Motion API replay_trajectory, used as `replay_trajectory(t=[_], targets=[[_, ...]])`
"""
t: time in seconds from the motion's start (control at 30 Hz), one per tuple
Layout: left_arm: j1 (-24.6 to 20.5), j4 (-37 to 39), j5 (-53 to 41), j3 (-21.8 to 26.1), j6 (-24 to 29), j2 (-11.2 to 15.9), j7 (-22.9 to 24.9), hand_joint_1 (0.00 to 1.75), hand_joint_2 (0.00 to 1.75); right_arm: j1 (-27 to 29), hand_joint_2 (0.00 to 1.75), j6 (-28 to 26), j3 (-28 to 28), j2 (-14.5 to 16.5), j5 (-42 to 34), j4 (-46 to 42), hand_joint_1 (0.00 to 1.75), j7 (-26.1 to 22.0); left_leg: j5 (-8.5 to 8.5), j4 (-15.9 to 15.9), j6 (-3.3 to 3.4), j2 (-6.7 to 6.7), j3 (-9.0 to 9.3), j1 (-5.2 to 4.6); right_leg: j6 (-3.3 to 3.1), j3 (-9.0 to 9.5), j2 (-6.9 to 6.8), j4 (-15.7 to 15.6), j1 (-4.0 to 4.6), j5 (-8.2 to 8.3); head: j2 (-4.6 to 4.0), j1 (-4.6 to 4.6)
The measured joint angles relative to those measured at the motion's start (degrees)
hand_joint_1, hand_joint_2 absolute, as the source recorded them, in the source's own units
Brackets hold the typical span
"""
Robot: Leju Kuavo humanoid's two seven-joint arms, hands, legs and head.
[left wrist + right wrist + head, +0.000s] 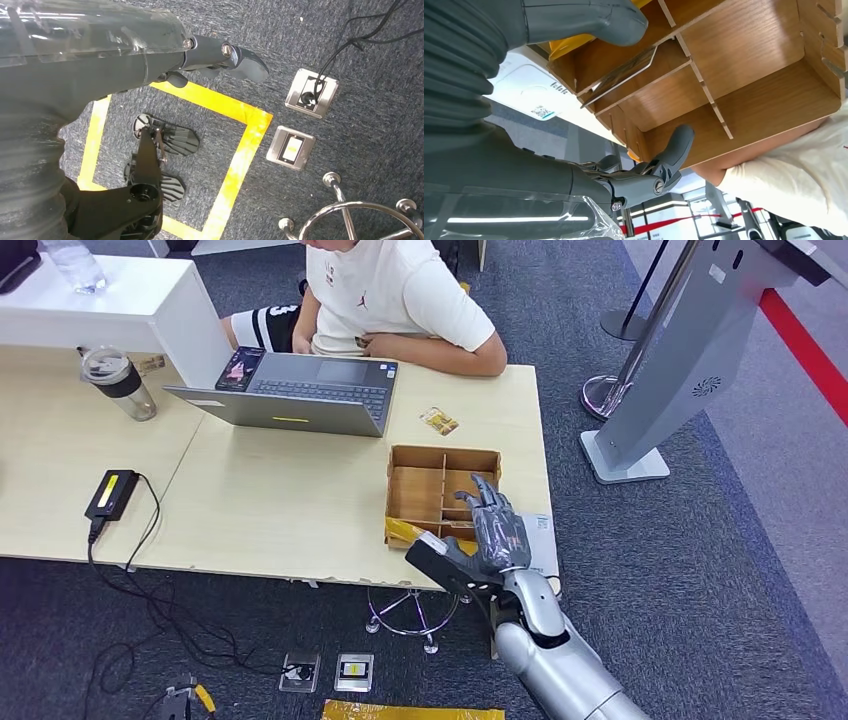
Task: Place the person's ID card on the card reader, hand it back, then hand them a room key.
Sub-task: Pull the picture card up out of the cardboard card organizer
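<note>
The right robot hand point(492, 525) hovers over the wooden box point(425, 490) on the table point(280, 500), fingers spread, holding nothing. The left robot hand point(220, 57) hangs above the carpet, fingers loosely apart.

Laptop point(300, 392) blocks beyond bare desk point(280, 500); wooden organizer point(440, 490) alongside.

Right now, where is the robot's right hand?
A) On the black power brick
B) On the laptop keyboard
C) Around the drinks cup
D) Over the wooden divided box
D: the right hand reaches over the near compartments of the wooden divided box, far from the laptop.
</note>
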Motion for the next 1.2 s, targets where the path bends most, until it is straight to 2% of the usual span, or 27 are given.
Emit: replay_trajectory(t=[0.23,0.37,0.47,0.5,0.6,0.83,1.0,1.13,1.2], targets=[[-0.01,0.0,-0.04,-0.02,-0.01,0.0,0.0,0.0,1.75,-0.64,1.75,-0.91,0.0,0.49,0.75,1.77,0.81,0.29,0.0,0.0,0.0,0.0,0.0,0.0,0.0,0.0,-0.01,0.0,0.0,0.0,0.0,0.0],[-0.04,0.0,-0.07,-0.02,-0.02,-0.01,0.0,0.0,1.75,-1.15,1.75,-1.88,0.0,0.81,1.31,3.11,0.79,0.28,0.0,0.0,0.0,0.0,0.01,0.0,0.0,0.0,0.01,0.0,0.0,0.0,0.0,0.0],[-0.06,0.0,-0.1,-0.02,-0.03,-0.02,0.0,0.0,1.75,-1.65,1.75,-3.01,0.0,0.97,1.67,4.88,1.35,0.28,0.0,0.0,0.0,0.0,0.0,0.0,0.0,0.0,0.0,0.0,0.0,0.0,0.0,0.0],[-0.06,0.0,-0.11,-0.01,-0.03,-0.02,0.0,0.0,1.75,-1.84,1.75,-3.37,0.0,1.05,1.75,5.58,1.47,0.29,0.0,0.0,0.0,0.0,0.0,0.0,0.0,0.0,0.0,0.0,0.0,0.0,0.0,0.0],[-0.11,0.0,-0.14,-0.01,-0.02,-0.03,0.0,0.0,1.75,-2.32,1.75,-4.13,0.0,1.34,1.9,7.36,1.33,0.37,0.0,0.0,0.0,0.0,0.01,0.0,0.0,-0.01,0.01,0.0,0.0,0.0,0.0,0.0],[-0.16,0.0,-0.17,-0.02,0.13,-0.02,0.0,0.0,1.75,-2.62,1.75,-5.13,-0.04,1.35,1.83,9.49,1.53,0.64,0.0,0.0,0.0,0.0,0.01,0.0,0.0,-0.01,0.02,-0.01,0.0,0.0,0.0,0.0],[-0.16,0.0,-0.24,-0.02,0.2,-0.02,0.0,0.0,1.75,-2.82,1.75,-5.28,-0.05,1.35,1.74,10.34,1.58,0.73,0.0,0.0,0.0,0.0,0.02,0.0,0.0,0.0,0.01,-0.01,0.0,0.0,0.0,0.0],[-0.16,0.0,-0.26,-0.02,0.27,-0.02,0.0,0.0,1.75,-2.92,1.75,-5.3,-0.07,1.35,1.57,10.68,1.75,0.62,0.01,0.0,0.01,0.0,0.04,0.0,0.0,0.01,0.01,-0.01,0.0,0.01,0.0,0.0],[-0.16,0.0,-0.25,-0.02,0.28,-0.02,0.0,0.0,1.75,-2.94,1.75,-5.56,-0.12,1.35,1.2,10.75,1.75,0.28,0.01,0.0,0.01,0.01,0.04,0.0,0.01,0.01,0.01,-0.01,0.0,0.01,0.0,0.0]])
